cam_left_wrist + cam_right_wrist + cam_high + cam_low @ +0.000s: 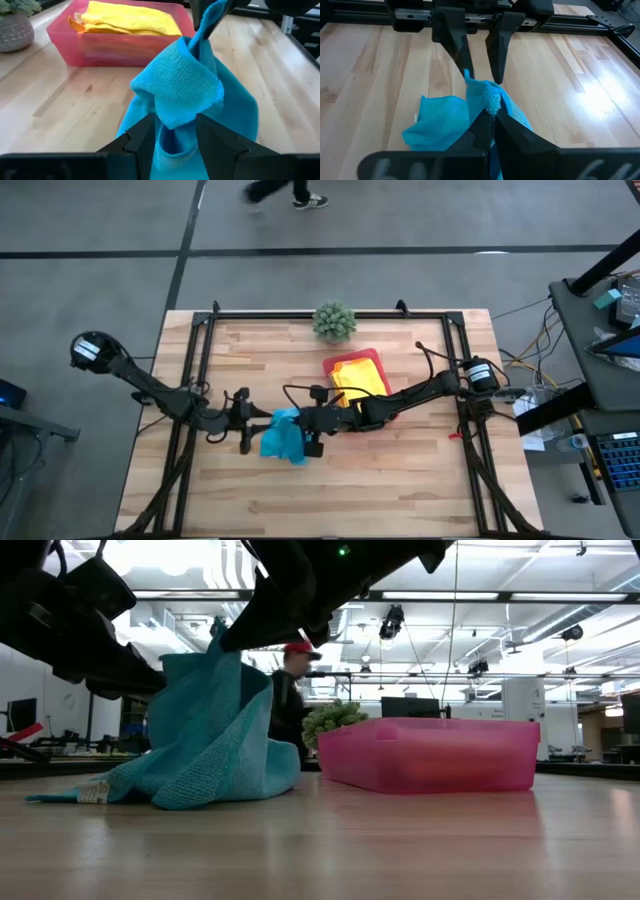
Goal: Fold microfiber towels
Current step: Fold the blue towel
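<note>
A turquoise towel (283, 435) is drawn up into a peak at mid-table, between my two grippers. Its lower part (100, 790) lies spread on the wood. My right gripper (491, 117) comes from the table's right and is shut on the towel's top. My left gripper (175, 120) faces it from the table's left. It is open, and a hanging flap of the towel (180, 95) stands between its fingers. A yellow towel (130, 20) lies folded in the pink tray (345, 362). My left gripper has the towel's flap in the gap between its open fingers (145, 140); whether they touch it, I cannot tell. My right gripper pinches a bunched bit of the towel's top (487, 100) between its two fingers, slanting down from the table's right. The towel hangs below the pinch, its lower part on the table.
The pink tray (430, 755) stands just beyond the towel toward the far right. A small potted plant (334, 320) sits at the far edge behind it. A dark frame (200, 370) runs around the tabletop. A person (290, 690) walks in the room beyond the table.
</note>
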Robot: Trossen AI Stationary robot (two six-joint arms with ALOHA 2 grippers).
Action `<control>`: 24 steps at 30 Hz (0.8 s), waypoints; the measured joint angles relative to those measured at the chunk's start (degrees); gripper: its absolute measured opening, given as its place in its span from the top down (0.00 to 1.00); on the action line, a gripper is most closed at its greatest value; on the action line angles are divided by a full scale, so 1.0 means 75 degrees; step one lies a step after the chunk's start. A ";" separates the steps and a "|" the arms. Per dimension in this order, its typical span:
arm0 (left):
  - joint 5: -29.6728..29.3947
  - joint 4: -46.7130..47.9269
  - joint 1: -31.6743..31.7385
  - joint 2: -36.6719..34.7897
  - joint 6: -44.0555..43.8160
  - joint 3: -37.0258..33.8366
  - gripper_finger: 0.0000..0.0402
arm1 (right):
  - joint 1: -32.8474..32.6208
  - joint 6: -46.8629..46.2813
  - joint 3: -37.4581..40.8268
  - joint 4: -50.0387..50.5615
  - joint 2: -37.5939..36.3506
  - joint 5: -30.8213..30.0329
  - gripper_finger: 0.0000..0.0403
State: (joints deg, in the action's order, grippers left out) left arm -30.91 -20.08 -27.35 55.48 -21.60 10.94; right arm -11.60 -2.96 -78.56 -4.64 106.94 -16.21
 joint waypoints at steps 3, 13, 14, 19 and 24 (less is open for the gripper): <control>0.0280 -0.0101 0.0000 0.0000 0.0008 0.0000 0.69 | 0.0000 0.0002 0.0000 0.0000 0.0000 0.0000 0.98; 0.0770 -0.0550 0.0000 0.0101 0.0223 -0.0006 0.69 | 0.0000 0.0002 0.0000 -0.0001 0.0000 0.0000 0.98; 0.0735 -0.0652 0.0000 0.0142 0.0326 -0.0006 0.69 | 0.0000 0.0002 0.0000 -0.0003 0.0000 0.0000 0.98; 0.0657 -0.0789 0.0000 0.0344 0.0474 -0.0006 0.74 | 0.0003 0.0003 0.0000 -0.0012 0.0000 0.0307 0.98; 0.0537 -0.0806 0.0000 0.0440 0.0467 0.0015 0.94 | 0.0003 0.0000 0.0000 -0.0059 -0.0002 0.1182 0.98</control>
State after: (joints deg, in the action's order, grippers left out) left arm -26.88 -26.13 -27.35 58.78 -18.10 11.05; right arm -11.57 -2.96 -78.56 -5.09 106.92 -7.34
